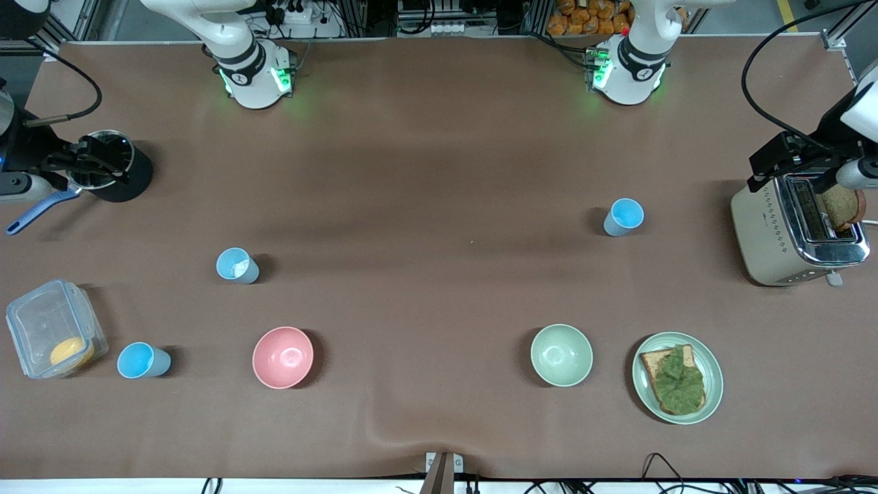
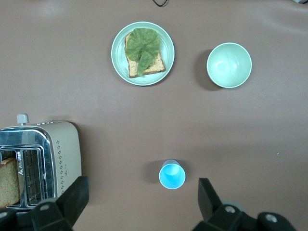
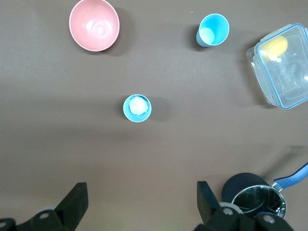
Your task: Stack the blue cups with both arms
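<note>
Three blue cups stand upright and apart on the brown table. One cup [image 1: 623,217] is toward the left arm's end and also shows in the left wrist view [image 2: 172,175]. A second cup [image 1: 237,265], with something white inside, shows in the right wrist view [image 3: 137,108]. The third cup [image 1: 143,360] is nearest the front camera [image 3: 213,30]. My left gripper [image 2: 143,192] is open and empty, high over the table by the first cup. My right gripper [image 3: 142,195] is open and empty, high over the table by the second cup. Both hands show in the front view.
A pink bowl [image 1: 282,357], a pale green bowl [image 1: 561,355] and a plate [image 1: 713,384] with toast and lettuce stand near the front camera. A toaster [image 1: 768,233] is at the left arm's end. A clear lidded box [image 1: 41,322] and a black pot [image 1: 130,178] are at the right arm's end.
</note>
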Robot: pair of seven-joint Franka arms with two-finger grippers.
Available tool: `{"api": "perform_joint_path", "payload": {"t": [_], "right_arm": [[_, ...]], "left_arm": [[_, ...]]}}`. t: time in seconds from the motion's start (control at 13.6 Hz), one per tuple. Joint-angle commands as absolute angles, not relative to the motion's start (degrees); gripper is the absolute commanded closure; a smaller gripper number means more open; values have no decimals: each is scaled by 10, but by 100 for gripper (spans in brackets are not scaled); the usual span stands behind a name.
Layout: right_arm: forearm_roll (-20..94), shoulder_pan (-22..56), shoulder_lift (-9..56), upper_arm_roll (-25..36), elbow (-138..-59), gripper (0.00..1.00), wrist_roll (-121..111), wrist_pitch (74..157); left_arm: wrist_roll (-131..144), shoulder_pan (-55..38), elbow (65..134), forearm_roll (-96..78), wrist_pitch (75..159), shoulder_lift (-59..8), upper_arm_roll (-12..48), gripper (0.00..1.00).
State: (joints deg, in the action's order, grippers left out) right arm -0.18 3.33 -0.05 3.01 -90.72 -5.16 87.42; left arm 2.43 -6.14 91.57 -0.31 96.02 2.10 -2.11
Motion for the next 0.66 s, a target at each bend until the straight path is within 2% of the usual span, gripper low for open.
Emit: {"api": "perform_joint_path", "payload": {"t": [0.0,0.37,0.59], "right_arm": [[-4,28,7,25,-895,0,-45,866],[-10,75,76,25,-903,0,-39,827],[-4,70,136,25,-924,0,-39,885]], "left_arm": [[26,-61,904,1,960,17,-20,0],[26,-61,904,1,960,17,-20,0],[26,-61,904,1,960,17,-20,0]]}}
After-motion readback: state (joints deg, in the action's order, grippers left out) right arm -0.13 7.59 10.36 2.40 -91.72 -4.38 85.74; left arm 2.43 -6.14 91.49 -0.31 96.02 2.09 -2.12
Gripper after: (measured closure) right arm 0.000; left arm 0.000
